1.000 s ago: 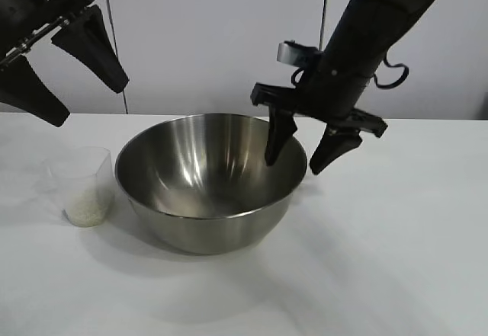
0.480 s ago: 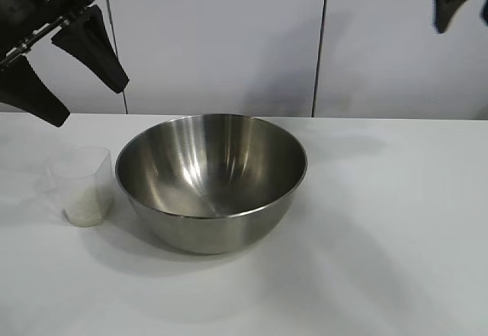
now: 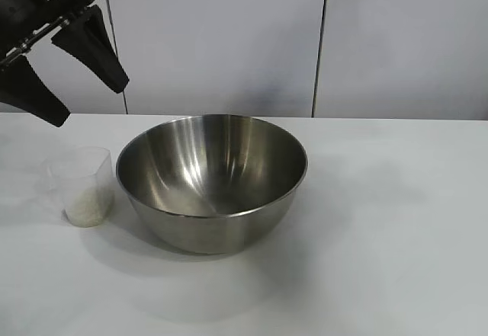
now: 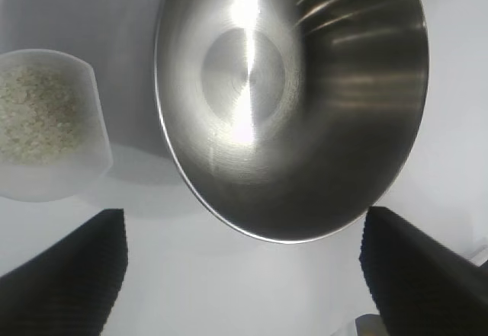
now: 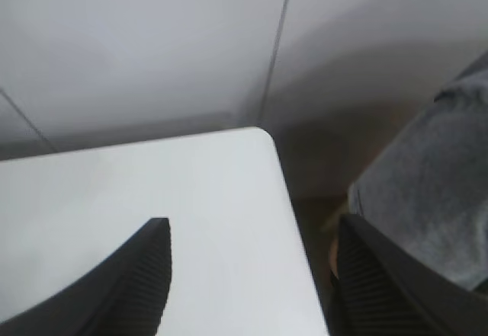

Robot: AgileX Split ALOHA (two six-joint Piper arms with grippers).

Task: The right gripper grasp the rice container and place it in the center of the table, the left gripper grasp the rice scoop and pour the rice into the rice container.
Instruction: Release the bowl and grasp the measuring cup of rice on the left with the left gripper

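Observation:
The rice container, a large shiny steel bowl, stands empty near the middle of the white table. To its left stands the rice scoop, a small clear cup with rice in its bottom. My left gripper hangs open above and behind the scoop, holding nothing. Its wrist view looks down on the bowl, the scoop with its rice, and bare table between the left gripper's fingers. My right gripper is out of the exterior view; it is open and empty over a table corner.
The bowl's right rim lies well clear of the table's right side. A pale panelled wall runs behind the table. Beyond the table corner, a person's grey-clothed limb shows beside the right gripper.
The right arm has let go of the bowl's right rim, risen up and to the right, and left the exterior view. Bowl, scoop and left arm have not moved.

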